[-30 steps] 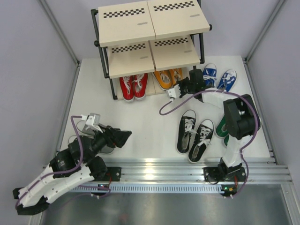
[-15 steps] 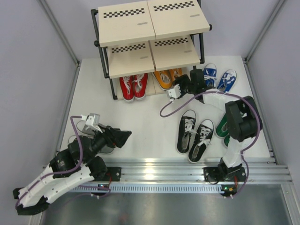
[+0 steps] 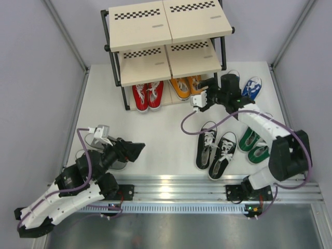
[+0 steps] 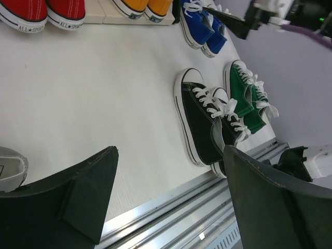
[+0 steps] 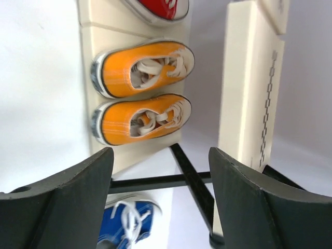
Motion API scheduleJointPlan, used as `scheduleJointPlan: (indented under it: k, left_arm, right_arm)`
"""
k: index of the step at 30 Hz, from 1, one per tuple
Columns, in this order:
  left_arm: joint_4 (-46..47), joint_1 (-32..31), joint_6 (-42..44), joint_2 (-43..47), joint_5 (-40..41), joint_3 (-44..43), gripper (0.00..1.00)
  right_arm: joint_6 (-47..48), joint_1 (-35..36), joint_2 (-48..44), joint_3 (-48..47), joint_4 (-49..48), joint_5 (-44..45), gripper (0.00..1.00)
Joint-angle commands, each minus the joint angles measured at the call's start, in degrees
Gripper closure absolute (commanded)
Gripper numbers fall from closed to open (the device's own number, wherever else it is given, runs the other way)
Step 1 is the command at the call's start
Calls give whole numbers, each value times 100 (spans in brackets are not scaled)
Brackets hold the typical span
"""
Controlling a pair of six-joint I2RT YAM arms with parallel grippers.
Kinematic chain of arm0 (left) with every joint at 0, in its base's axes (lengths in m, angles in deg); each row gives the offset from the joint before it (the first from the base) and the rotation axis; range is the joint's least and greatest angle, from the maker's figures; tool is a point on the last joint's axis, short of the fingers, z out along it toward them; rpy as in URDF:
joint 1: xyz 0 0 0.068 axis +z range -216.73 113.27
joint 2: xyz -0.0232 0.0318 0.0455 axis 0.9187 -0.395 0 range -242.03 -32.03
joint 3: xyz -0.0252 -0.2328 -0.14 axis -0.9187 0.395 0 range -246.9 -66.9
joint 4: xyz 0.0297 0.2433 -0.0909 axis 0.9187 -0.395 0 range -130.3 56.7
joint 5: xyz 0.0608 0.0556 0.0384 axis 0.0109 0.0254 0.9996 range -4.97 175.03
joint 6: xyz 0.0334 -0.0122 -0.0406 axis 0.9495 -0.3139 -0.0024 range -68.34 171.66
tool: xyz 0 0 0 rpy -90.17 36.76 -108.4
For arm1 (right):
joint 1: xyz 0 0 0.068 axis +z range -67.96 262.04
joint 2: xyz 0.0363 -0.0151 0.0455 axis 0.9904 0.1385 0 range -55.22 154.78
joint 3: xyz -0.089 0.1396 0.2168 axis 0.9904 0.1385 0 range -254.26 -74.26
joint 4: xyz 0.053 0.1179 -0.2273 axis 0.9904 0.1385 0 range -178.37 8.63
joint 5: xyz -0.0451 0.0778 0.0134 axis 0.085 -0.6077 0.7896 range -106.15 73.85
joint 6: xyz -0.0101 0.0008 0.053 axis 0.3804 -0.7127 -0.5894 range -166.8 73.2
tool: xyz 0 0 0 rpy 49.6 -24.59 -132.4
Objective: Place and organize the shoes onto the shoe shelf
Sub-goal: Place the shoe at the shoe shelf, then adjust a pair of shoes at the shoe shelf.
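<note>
Currently: the left gripper is raised over the near-left of the table, jaws spread wide with nothing between them. What is probably a grey shoe lies beneath it, only a pale end showing. The right gripper is at the bottom tier of the shoe shelf, jaws wide and bare, just in front of the orange pair.

Risks, as judged.
- Left: closing off the grey shoe's centre line could twist it rather than lift it.
- Middle: the right fingers are close to the shelf's black frame post. A sideways swing could clip it or knock the orange pair askew.
- Right: the purple cable loops low beside the black pair and could catch the laces on a reach.

Orientation.
- Red pair and orange pair: side by side on the bottom tier, long axes front to back, heels out toward the arms, toes in.
- Black pair: on the table, toes toward the shelf, axes leaning slightly.
- Green pair: just beside the black, skewed, partly under the right arm.
- Blue pair: by the shelf's right end, one shoe mostly hidden; toe direction unclear.
</note>
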Motion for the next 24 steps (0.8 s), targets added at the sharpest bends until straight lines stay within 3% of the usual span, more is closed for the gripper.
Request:
scheduleJointPlan:
  k: [1,4,6,12,16,20,24]
  left_arm:
    - [-19,2,-337,-225,483,1,12]
    - [-142,-7,-662,-847,879,-113,13]
    - [-204,-7,-890,-1147,1056,-183,13]
    - [-230,-7,-1392,-1983,1416,-316,16]
    - [-449,-7,-1769,-2089,1618,-377,19]
    - [-608,-7,-1893,-2037,1812,-421,23]
    - [-608,2,-1893,-2237,1804,-482,25]
  right_arm:
    - [-1574,148,-1045,-56,1301,-420,26]
    - [-3050,157,-1670,-223,2181,-824,25]
    - [-3547,149,-1918,-320,2908,-1149,26]
    - [-5208,70,-2824,417,2730,-1336,25]
    - [-5570,-333,-3079,1120,2395,-1694,26]
    - [-5878,-1395,-3132,1201,2455,-2100,27]
    - [-5993,-1837,-3342,1227,2473,-2188,27]
